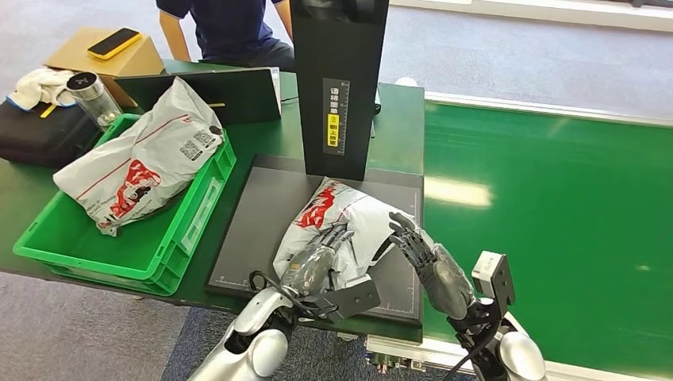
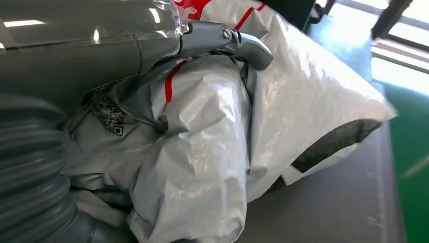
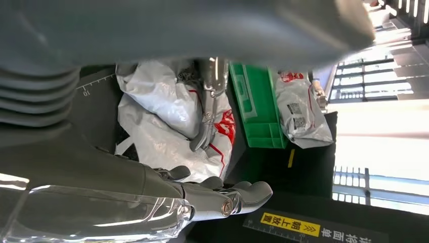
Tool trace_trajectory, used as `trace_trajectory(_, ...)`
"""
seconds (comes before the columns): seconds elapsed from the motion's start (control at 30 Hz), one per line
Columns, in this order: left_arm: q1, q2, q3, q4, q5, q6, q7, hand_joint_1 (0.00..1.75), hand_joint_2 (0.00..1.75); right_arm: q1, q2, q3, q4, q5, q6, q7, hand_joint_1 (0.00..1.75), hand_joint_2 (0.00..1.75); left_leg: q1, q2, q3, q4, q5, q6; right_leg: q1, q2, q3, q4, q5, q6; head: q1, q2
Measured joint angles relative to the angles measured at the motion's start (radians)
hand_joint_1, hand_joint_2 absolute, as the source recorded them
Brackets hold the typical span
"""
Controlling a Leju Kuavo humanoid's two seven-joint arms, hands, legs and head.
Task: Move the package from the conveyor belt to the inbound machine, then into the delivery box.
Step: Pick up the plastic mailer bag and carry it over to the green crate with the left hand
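A crumpled white and grey package with red print lies on the dark flat plate of the inbound machine, just in front of its black column. My left hand lies on the package's near left part and grips the bunched plastic; one finger curls over a fold of the package. My right hand stands at the package's right edge with its fingers spread, the tips clear of the plastic. From the right wrist, the right hand holds nothing and the package lies beyond it under the left hand's fingers.
A green bin to the plate's left holds another white package. The green conveyor belt runs on the right. A person sits behind the table near a cardboard box, a bottle and a black bag.
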Motion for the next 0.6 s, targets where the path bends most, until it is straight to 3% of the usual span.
trace_trajectory(0.17,-0.026,-0.008,0.000,0.065,-0.060,0.084,0.064,1.75,1.75,0.021,0.025,-0.021,-0.032,0.011,0.007,0.006,0.00,0.00,0.000,0.000,0.001,0.000,0.000,0.000,0.000,0.000,0.002,0.000,0.000,0.000,0.000,0.000)
trace_trajectory(0.3,-0.033,-0.008,0.009,0.075,-0.082,0.095,0.080,1.75,1.75,0.030,0.039,-0.031,-0.050,0.018,0.009,0.013,0.00,0.00,0.000,0.000,0.002,0.000,0.000,0.000,0.000,0.000,0.003,0.000,0.000,0.000,0.000,0.000)
trace_trajectory(0.6,-0.014,-0.005,0.046,0.061,-0.081,0.076,0.023,1.75,1.75,0.041,0.054,-0.038,-0.056,0.024,0.010,0.019,0.00,0.00,0.000,0.000,0.003,0.000,0.000,0.000,0.000,0.000,0.003,0.000,0.000,0.000,0.000,0.000)
